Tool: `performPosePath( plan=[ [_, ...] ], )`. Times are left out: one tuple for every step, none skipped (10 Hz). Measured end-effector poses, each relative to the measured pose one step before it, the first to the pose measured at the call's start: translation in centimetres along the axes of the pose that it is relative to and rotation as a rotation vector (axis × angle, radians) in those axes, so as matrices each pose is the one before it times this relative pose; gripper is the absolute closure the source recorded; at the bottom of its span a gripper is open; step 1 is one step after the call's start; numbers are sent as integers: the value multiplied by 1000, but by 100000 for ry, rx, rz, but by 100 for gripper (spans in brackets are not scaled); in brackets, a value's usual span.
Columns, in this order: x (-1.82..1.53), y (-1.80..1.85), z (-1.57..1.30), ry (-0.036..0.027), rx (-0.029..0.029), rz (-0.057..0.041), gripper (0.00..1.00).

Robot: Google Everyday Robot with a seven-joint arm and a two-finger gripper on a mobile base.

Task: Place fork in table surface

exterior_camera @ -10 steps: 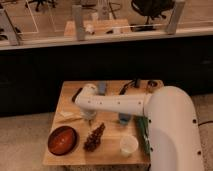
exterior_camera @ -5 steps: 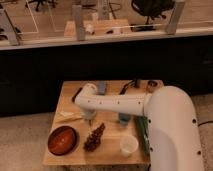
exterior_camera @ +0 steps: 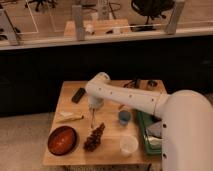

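Note:
My gripper (exterior_camera: 93, 107) points down over the middle of the light tan wooden table surface (exterior_camera: 107, 150), at the end of the white arm that reaches in from the right. It is shut on the fork (exterior_camera: 92, 119), a slim silver piece that hangs upright below it, its lower end just above or at the wood, behind the brown pine-cone-like cluster (exterior_camera: 94, 137). Whether the fork touches the table I cannot tell.
A red-brown bowl (exterior_camera: 62, 140) sits front left, a yellowish item (exterior_camera: 70, 118) left of the gripper, and a black flat object (exterior_camera: 78, 95) at the back left. A blue-grey cup (exterior_camera: 124, 117), a white cup (exterior_camera: 129, 145) and a green tray (exterior_camera: 148, 134) stand to the right.

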Motion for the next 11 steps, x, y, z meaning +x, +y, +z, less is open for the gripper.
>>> performPosePath(
  plan=[
    [692,330,-499,800,2241,2237,100],
    [388,13,-407,612,1685,1206,100],
    [427,77,-808,996,1451,1122,100],
    [187,-33,-611,664,920,437,100],
    [212,-85,-1156,1119,1464,447,100],
    [172,-7,-1185,1379,1381,337,100],
    [184,20,-1093,1489,1272,322,100],
    [140,42,-838,1363,1133,353,100],
    [106,293,-481,1068,1093,769,100],
    [3,333,-235,256,1227,832,100],
    [-91,-61,189,-588,742,-143,100]
  ],
)
